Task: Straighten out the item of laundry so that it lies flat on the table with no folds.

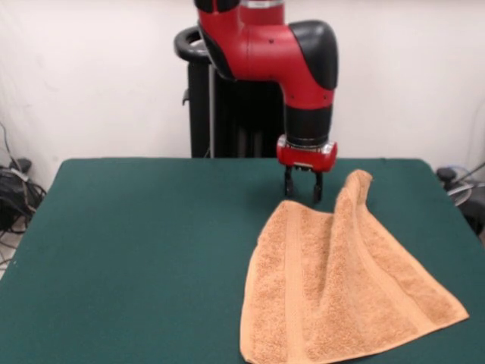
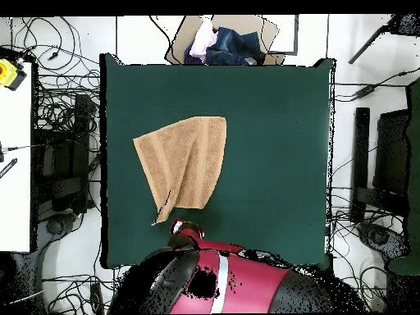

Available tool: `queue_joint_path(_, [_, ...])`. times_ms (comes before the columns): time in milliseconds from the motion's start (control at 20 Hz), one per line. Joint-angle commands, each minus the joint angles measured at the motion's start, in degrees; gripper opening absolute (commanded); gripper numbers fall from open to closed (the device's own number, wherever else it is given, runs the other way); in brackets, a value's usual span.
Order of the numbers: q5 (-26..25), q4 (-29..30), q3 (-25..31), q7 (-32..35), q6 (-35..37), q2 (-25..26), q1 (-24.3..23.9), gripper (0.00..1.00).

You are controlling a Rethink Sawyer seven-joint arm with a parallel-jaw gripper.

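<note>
- The orange-tan terry-cloth towel (image 1: 333, 292) (image 2: 184, 162) lies on the near right part of the dark green table (image 1: 136, 258) (image 2: 271, 148) in the front view, its near edge stopping well short of the table's front edge.
- Its near portion rests flat, with a flat woven band running along the left side and another crossing toward the right corner.
- A raised ridge runs through the middle of the cloth from the near edge up to its far corner, so the towel is not fully flat.
- That far corner stands up in a peak, folded over on itself, just right of the gripper.
- In the overhead view the towel shows as a rough quadrilateral tapering to a narrow point toward the robot.
- The gripper (image 1: 303, 189) (image 2: 177, 226) hangs just beyond the towel's far edge, low over the table, beside the peaked corner.
- Its two dark fingers (image 1: 289, 182) point down with a visible gap between them and nothing clamped in it.
- The red and black arm (image 1: 292, 68) descends to the gripper from above.
- At the table's far side in the overhead view, a cardboard box (image 2: 225, 39) holds bundled cloth.
</note>
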Motion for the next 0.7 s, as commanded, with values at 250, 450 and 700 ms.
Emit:
queue_joint_path(250, [9.1,3.0,3.3,11.2,15.1,-7.4,3.1,1.0])
queue_joint_path(450, [12.1,4.8,2.2,11.2,25.6,-17.0,5.2,1.0])
queue_joint_path(700, [14.3,3.5,-2.6,13.5,31.3,-21.2,12.4,1.0])
